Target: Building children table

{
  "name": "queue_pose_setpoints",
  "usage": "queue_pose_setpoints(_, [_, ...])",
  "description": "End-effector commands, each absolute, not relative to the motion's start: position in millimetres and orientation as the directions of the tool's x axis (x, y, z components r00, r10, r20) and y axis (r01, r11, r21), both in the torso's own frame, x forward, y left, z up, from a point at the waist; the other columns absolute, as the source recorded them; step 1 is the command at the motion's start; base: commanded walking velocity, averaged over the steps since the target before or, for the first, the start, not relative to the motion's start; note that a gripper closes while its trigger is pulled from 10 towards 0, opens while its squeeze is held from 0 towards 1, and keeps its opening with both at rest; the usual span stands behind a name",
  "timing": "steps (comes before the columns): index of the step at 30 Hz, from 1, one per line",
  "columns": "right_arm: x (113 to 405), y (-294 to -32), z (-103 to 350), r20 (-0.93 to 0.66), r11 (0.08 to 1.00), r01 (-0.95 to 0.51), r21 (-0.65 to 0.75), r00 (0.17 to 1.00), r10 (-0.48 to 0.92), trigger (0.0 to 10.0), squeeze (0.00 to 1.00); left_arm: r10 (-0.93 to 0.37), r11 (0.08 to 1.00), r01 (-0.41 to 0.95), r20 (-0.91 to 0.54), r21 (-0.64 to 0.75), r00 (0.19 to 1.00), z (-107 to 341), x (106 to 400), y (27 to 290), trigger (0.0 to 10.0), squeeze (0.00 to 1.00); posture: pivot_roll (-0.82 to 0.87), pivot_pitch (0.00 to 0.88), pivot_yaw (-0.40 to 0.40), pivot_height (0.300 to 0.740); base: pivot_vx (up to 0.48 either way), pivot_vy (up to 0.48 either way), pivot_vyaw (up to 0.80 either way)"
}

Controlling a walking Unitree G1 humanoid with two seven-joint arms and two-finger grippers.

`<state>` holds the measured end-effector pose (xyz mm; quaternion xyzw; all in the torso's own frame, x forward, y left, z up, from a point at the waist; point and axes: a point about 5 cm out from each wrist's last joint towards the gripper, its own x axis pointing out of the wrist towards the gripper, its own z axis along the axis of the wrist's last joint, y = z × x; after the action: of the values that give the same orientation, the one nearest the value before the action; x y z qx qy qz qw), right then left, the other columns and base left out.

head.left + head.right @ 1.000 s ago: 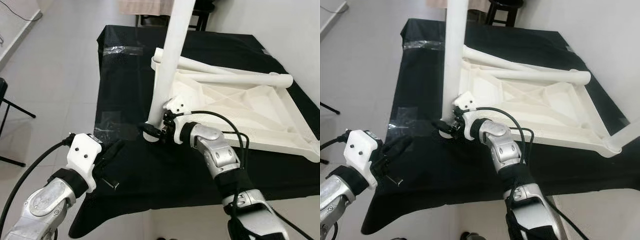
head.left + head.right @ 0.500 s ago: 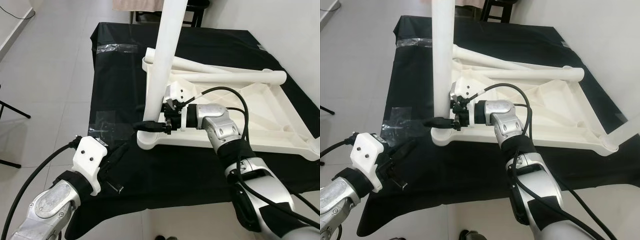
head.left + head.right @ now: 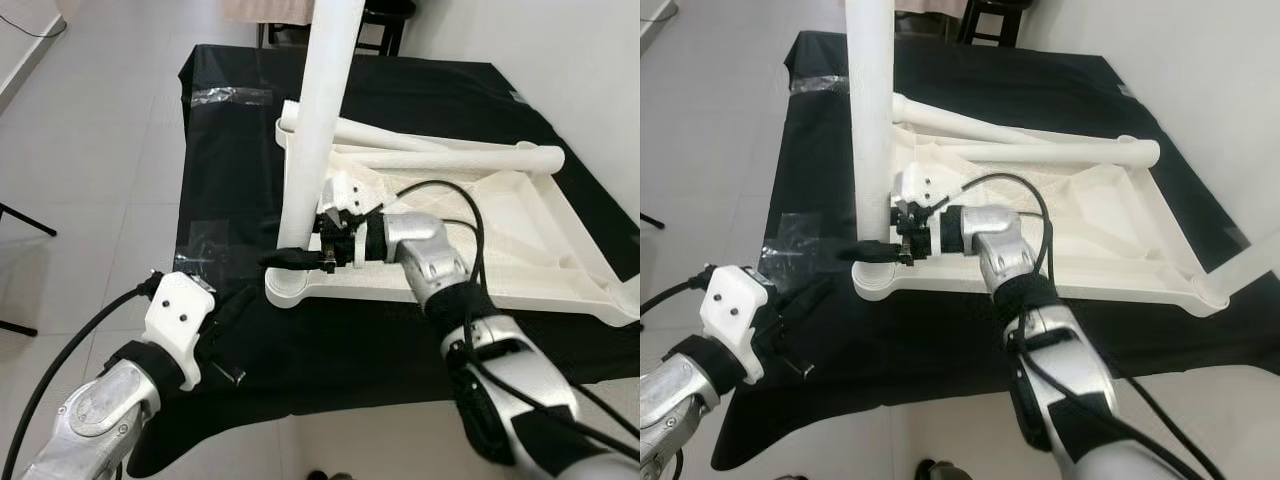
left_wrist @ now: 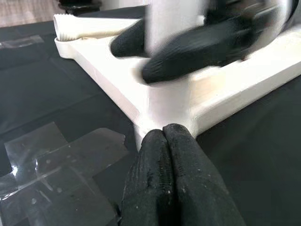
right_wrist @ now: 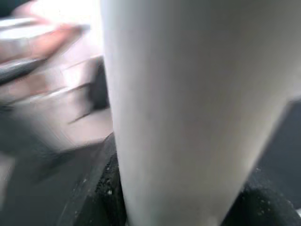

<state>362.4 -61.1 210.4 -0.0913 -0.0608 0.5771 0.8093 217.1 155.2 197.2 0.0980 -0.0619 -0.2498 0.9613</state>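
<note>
My left claw (image 4: pixel 163 141) hovers clenched over the black bench (image 3: pixel 330 350), just before the tabletop (image 3: pixel 540 235) corner. Since a moment ago, my right claw (image 3: pixel 300 258) has swung the leg (image 3: pixel 318 130) nearer upright; it grasps the base over the corner socket. The leg's top is cut off.

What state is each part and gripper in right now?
Upright leg: standing in the tabletop's near-left corner socket.
Tabletop: upside down on the black cloth.
Two loose legs: lying across the tabletop.
Right gripper: shut on the upright leg's base.
Left gripper: shut, holding nothing.
</note>
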Motion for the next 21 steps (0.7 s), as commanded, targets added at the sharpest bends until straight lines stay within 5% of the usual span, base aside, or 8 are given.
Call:
queue_pose_setpoints(1, [358, -76, 174, -0.125, 0.630, -0.749, -0.207, 0.659, 0.742, 0.0, 0.00, -0.502, 0.852, 0.481, 0.061, 0.209, 0.863, 195, 214, 154, 10.0, 0.00, 0.13, 0.221, -0.168, 0.740, 0.000, 0.000, 0.00])
queue_pose_setpoints(3, [329, -72, 156, -0.110, 0.752, -0.624, -0.215, 0.780, 0.616, 0.0, 0.00, -0.501, 0.851, 0.482, 0.052, 0.207, 0.864, 194, 214, 156, 10.0, 0.00, 0.12, 0.229, -0.143, 0.740, 0.000, 0.000, 0.00])
queue_pose_setpoints(14, [336, -59, 159, -0.116, 0.653, -0.719, -0.237, 0.688, 0.716, 0.0, 0.00, -0.511, 0.847, 0.493, 0.048, 0.198, 0.859, 191, 214, 153, 10.0, 0.00, 0.13, 0.206, -0.157, 0.740, 0.000, 0.000, 0.00])
queue_pose_setpoints(15, [338, -56, 165, -0.103, 0.625, -0.742, -0.242, 0.660, 0.744, 10.0, 0.00, -0.504, 0.851, 0.486, 0.048, 0.201, 0.862, 192, 214, 155, 10.0, 0.00, 0.13, 0.199, -0.152, 0.740, 0.000, 0.000, 0.00])
queue_pose_setpoints(16, [340, -54, 170, -0.094, 0.606, -0.756, -0.246, 0.641, 0.762, 10.0, 0.00, -0.499, 0.853, 0.481, 0.048, 0.204, 0.865, 192, 214, 156, 10.0, 0.00, 0.13, 0.199, -0.152, 0.740, 0.000, 0.000, 0.00])
queue_pose_setpoints(17, [338, -49, 182, -0.071, 0.543, -0.803, -0.245, 0.574, 0.816, 10.0, 1.00, -0.502, 0.851, 0.484, 0.046, 0.203, 0.864, 191, 214, 155, 10.0, 0.00, 0.13, 0.198, -0.153, 0.740, 0.000, 0.000, 0.00])
queue_pose_setpoints(18, [338, -49, 182, -0.071, 0.543, -0.803, -0.245, 0.574, 0.816, 10.0, 1.00, -0.502, 0.851, 0.484, 0.046, 0.203, 0.864, 191, 214, 155, 10.0, 0.00, 0.13, 0.198, -0.153, 0.740, 0.000, 0.000, 0.00])
queue_pose_setpoints(21, [335, -36, 221, 0.037, 0.397, -0.859, -0.323, 0.408, 0.912, 10.0, 1.00, -0.514, 0.845, 0.498, 0.042, 0.197, 0.857, 189, 214, 150, 10.0, 0.00, 0.13, 0.197, -0.153, 0.740, 0.000, 0.000, 0.00])
